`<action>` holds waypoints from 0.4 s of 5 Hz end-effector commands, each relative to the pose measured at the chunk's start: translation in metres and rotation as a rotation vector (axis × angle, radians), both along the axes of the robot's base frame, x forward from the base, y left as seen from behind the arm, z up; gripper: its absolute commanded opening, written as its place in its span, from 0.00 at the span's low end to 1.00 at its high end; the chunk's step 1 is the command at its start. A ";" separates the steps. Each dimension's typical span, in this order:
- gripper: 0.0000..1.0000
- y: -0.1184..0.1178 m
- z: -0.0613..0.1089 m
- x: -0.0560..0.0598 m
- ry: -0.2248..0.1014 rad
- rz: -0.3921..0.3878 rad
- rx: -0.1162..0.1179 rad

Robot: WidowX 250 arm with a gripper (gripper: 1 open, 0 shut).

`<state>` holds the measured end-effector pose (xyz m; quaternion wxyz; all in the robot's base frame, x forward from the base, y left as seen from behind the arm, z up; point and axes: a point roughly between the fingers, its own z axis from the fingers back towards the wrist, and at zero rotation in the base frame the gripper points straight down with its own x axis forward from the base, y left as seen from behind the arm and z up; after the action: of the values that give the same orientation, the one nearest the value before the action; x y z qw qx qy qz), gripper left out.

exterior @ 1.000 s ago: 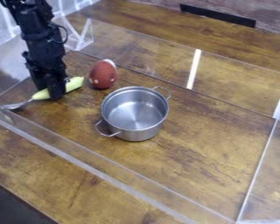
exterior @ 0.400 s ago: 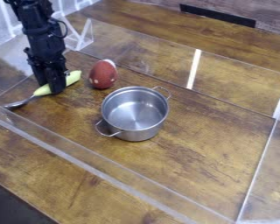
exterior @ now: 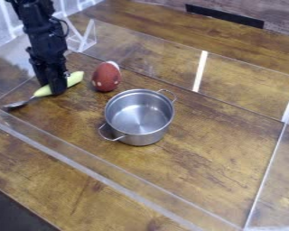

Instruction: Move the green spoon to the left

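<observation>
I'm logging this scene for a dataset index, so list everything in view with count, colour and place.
Spoon: one, green handle and silver bowl, on the table's left side, under the gripper
Red object: one, red, rounded, between spoon and pot
Pot: one, silver steel with two side handles, near the middle
Table: one, brown wood, beneath everything
White strip: one, white, on the table beyond the pot
Clear edging: colourless, around the work area
Gripper: one, black, at the spoon's handle
Arm: one, black, upper left
</observation>
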<state>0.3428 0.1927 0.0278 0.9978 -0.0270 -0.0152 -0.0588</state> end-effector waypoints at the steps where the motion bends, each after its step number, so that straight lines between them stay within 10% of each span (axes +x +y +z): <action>1: 0.00 0.021 0.013 -0.005 -0.033 0.103 0.034; 2: 0.00 0.017 0.013 -0.008 -0.024 0.169 0.030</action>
<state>0.3410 0.1916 0.0266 0.9995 -0.0290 -0.0115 0.0019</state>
